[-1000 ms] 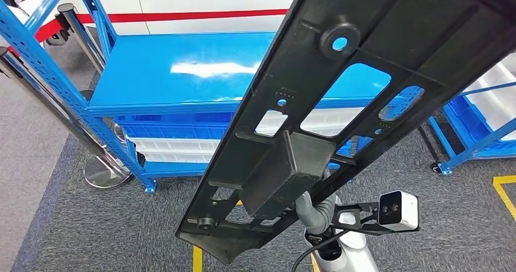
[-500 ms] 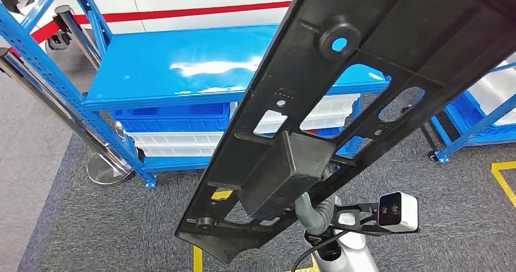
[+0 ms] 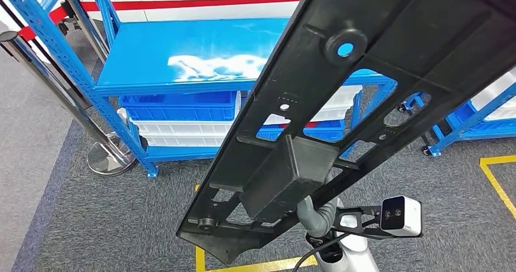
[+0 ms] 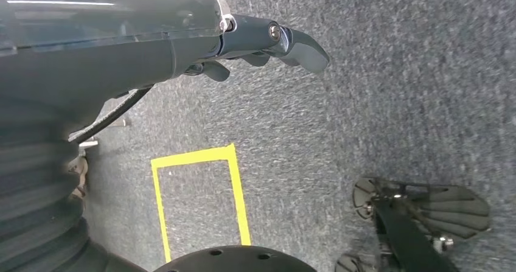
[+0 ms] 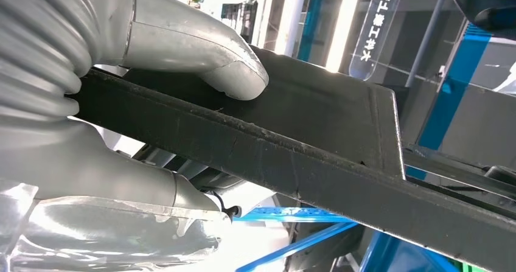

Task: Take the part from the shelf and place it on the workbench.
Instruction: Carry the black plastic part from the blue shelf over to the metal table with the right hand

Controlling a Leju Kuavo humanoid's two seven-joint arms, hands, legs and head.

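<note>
A long black plastic part (image 3: 365,95) with cut-outs and a boxy block on its underside runs slantwise across the head view, from low centre to the upper right. My right hand (image 3: 316,214) grips it from below near its lower end. In the right wrist view the grey thumb (image 5: 231,71) presses on the part's flat side (image 5: 316,138) and the palm closes under its edge. My left hand (image 4: 261,44) hangs over grey carpet, fingers loosely apart, holding nothing. Ahead stands the blue shelf (image 3: 201,59), its top board bare.
Blue and white bins (image 3: 182,111) fill the shelf's lower level. Chrome stanchion posts (image 3: 109,156) stand at its left. A second blue rack (image 3: 468,126) is at the right. Yellow tape lines (image 3: 499,181) mark the grey carpet, and a yellow tape rectangle (image 4: 198,199) lies under my left hand.
The whole scene has shifted, so the camera has moved: the shelf now sits a little further right and more yellow tape shows. The part stays put in my right hand.
</note>
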